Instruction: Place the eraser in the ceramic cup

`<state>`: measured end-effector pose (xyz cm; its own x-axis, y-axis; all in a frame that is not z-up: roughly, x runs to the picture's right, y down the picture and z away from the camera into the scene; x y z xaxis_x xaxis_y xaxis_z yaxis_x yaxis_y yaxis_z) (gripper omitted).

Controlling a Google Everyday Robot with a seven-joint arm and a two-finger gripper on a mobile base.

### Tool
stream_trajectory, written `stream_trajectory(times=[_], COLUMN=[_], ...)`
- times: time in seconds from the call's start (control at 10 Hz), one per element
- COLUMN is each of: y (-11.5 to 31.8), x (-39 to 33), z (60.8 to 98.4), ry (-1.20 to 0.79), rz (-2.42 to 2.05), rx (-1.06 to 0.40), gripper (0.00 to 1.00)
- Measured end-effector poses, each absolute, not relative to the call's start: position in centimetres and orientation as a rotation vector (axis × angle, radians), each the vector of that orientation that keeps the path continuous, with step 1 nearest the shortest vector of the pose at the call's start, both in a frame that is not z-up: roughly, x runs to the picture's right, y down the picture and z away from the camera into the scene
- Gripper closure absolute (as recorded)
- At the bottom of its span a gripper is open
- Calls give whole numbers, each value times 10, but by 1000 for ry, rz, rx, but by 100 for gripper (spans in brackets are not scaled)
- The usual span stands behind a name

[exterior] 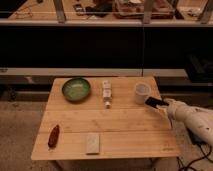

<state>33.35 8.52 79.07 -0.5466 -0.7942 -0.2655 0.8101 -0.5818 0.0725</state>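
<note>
One wooden table (125, 135) carries five loose items, one of each kind, and a sixth item is held at its right edge. One green bowl (76, 89) stands near the far left corner. One small pale bottle-like object (106, 93) lies at the middle of the far edge, pointing toward the near edge; its label is too small to read. One ceramic cup (142, 92) — white, round, no handle visible — stands upright near the far right corner. One red elongated object (53, 136) lies near the near left corner, close to the left edge. One pale beige rectangular block (92, 142) lies flat beside the near edge, slightly left of its middle. No brand, label or writing can be read on any item. One arm (192, 119), white-shelled, enters from the right side and reaches over the right edge of the table. The gripper (161, 104) sits at that edge, just beside the cup on its right and slightly nearer the near edge. The fingers are closed on the eraser (155, 102) — one flat black slab, held tilted above the table surface, close to the cup's rim but outside the cup. Whether the eraser touches the cup cannot be determined.
</note>
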Motion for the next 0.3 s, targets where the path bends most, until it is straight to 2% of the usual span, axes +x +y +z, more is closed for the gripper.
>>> stream_trajectory(times=[0.3], y=[53], x=[332], z=[794], ry=[137], rz=[-2141], rx=[348], gripper=[100])
